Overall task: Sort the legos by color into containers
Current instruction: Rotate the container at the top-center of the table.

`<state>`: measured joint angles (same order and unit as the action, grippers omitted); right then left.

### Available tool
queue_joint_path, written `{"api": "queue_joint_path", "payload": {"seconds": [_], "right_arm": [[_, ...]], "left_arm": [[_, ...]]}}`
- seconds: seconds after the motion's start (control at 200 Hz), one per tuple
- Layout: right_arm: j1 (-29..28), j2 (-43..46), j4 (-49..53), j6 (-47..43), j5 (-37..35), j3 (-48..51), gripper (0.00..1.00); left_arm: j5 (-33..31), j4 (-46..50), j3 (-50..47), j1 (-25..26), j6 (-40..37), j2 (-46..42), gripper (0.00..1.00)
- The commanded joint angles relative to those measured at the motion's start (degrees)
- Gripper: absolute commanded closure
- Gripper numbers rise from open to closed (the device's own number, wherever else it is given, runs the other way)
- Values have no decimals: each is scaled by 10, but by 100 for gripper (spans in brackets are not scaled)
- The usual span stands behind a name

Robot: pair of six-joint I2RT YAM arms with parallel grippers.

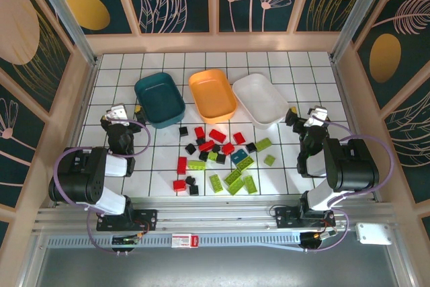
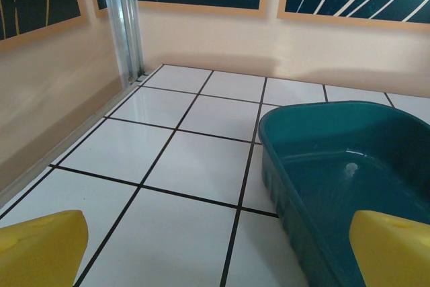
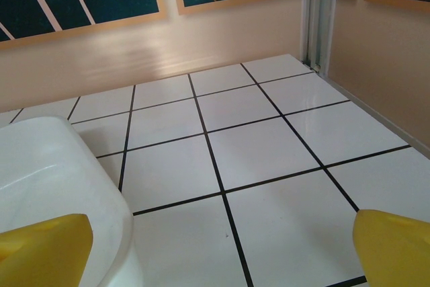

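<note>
Your legos (image 1: 218, 156) lie scattered on the tiled surface (image 1: 282, 72), between the two arms and just in front of the three empty tubs: teal tub (image 1: 159, 99), orange tub (image 1: 211, 93) and white tub (image 1: 260, 99).

Both pincers stand wide and hold nothing. The left pincer (image 1: 126, 109) sits beside the teal tub, the right pincer (image 1: 306, 113) beside the white one.

Expect each brick to be very light, hard and stiff, so it should not crush. Smooth plastic on glossy tile will likely skate away if one finger arrives first. Close across the two flat side walls, low down, not on the studded top.

Several bricks in the middle touch or crowd each other. The outliers look easier, such as the lime brick (image 1: 269, 160) on the right or the black brick (image 1: 183, 130) nearest the teal tub.
</note>
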<state>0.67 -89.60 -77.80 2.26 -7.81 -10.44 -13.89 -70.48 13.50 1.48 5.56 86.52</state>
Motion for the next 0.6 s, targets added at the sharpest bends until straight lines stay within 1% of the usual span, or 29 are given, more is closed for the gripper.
{"api": "queue_joint_path", "payload": {"seconds": [0.0,0.115,0.175,0.22,0.315,0.36,0.47,0.52,0.596], "right_arm": [[2,-5,-23,5,-1,-4,1],[4,-3,-24,7,1,-3,1],[3,6,-24,15,-26,3,1],[4,14,-39,15,-21,14,1],[0,13,-70,10,-25,29,1],[0,12,-66,11,-25,28,1],[7,12,11,15,-9,-13,1],[9,11,6,14,4,-12,1],[4,17,2,10,-9,-6,1]], "left_arm": [[11,-28,-3,-2,-3,5,1],[11,-30,-4,-3,-2,4,1],[4,-29,-2,-3,-1,-1,1],[-6,14,10,-3,4,-22,1],[-28,152,67,-2,12,-72,1],[-28,184,83,-2,13,-88,1],[-17,193,82,-3,47,-144,1],[-13,192,77,-2,70,-172,1],[-15,196,72,-2,115,-215,1]]}}
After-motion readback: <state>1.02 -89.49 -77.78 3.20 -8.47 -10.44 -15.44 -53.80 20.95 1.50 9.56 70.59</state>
